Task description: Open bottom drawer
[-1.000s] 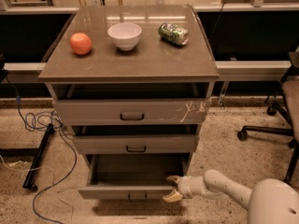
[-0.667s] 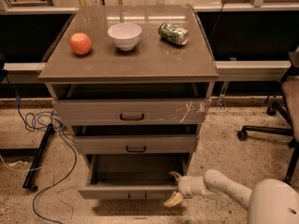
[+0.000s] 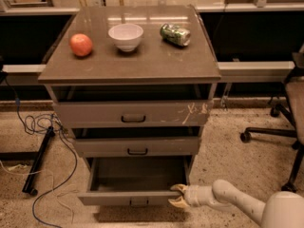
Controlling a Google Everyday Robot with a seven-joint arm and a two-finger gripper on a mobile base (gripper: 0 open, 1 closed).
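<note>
The bottom drawer (image 3: 114, 198), the narrowest of three grey-brown drawers, stands pulled out, and its empty inside shows. Its small dark bar handle (image 3: 138, 202) is at the centre of the front. My gripper (image 3: 176, 195) reaches in from the lower right on a pale arm. It is at the right end of the drawer front. Its two pale fingertips (image 3: 178, 188) are spread apart, one above and one below the front's top edge. The mid-width drawer (image 3: 137, 146) and the widest drawer (image 3: 133, 114), which has pale scratch marks, are closed above it.
On the cabinet top lie an apple (image 3: 81, 44), a white bowl (image 3: 126, 36) and a green can (image 3: 175, 34) on its side. An office chair (image 3: 289, 122) stands at the right. Cables (image 3: 40, 125) and a dark stand leg (image 3: 38, 160) lie on the floor at the left.
The gripper has stayed at the drawer front's right end, and its fingers have moved much closer together. The drawer sits pulled out about as before.
</note>
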